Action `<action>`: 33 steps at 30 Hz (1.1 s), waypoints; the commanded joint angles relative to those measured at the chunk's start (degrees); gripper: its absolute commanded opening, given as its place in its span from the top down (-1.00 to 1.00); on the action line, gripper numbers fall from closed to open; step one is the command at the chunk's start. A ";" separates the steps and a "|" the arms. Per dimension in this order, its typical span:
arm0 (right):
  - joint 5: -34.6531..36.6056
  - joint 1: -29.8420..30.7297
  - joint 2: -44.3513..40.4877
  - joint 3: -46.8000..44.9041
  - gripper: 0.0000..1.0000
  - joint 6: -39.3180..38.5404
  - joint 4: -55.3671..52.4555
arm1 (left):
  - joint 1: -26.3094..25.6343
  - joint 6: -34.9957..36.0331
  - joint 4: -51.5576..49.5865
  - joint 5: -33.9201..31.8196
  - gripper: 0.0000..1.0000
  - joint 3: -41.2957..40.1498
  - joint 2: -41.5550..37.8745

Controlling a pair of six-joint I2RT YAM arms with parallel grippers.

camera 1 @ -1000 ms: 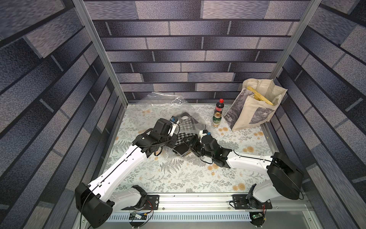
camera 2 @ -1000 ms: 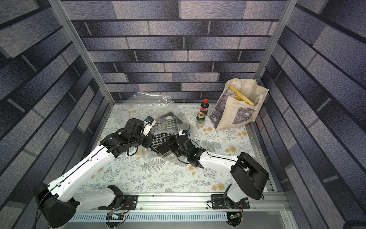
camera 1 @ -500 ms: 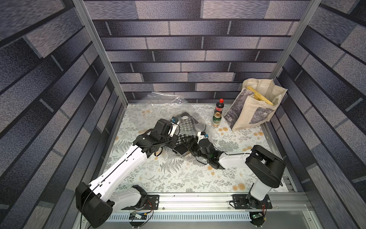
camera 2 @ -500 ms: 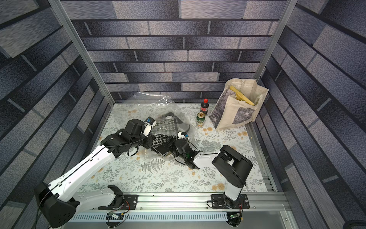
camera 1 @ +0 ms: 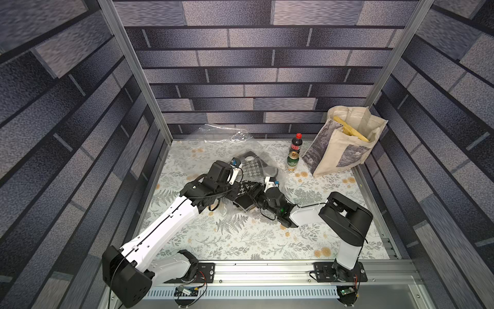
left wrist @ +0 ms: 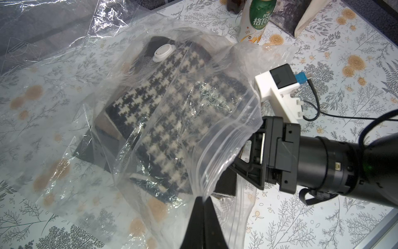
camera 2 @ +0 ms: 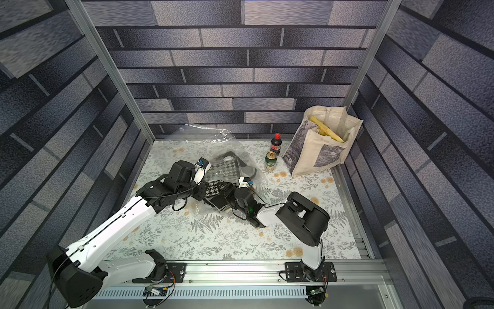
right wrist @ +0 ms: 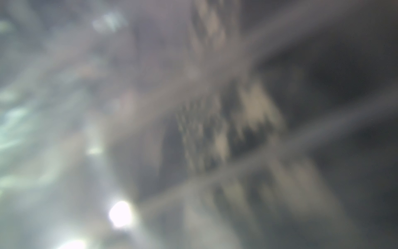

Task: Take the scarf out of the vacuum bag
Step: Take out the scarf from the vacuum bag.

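Vacuum bag [left wrist: 71, 138] lies crumpled, houndstooth scarf [left wrist: 168, 120] folded inside. Its zip rim is pinched by the closed left gripper [left wrist: 201, 207]; the right gripper [left wrist: 241, 148] is set in the mouth, 2 jaws spread, no hold seen. Film could be caught with cloth, dragging the bag.

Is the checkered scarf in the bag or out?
In. The scarf lies under the vacuum bag's clear plastic, beside its white valve cap.
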 commanded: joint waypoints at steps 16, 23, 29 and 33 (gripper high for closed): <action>9.59 -2.97 1.26 0.25 -0.75 -0.45 -1.02 | 0.25 0.05 0.78 0.78 1.00 -1.02 -1.08; 10.10 -4.74 3.79 1.62 -0.77 0.26 0.79 | 0.17 0.06 1.15 1.02 1.00 -1.40 -1.59; 9.82 -5.71 7.01 3.22 -0.78 1.06 3.84 | -0.09 0.24 1.07 1.06 1.00 -1.37 -1.53; 7.63 -6.19 8.86 6.52 -0.74 1.52 4.77 | -0.70 0.46 0.94 0.24 1.00 -1.23 -1.52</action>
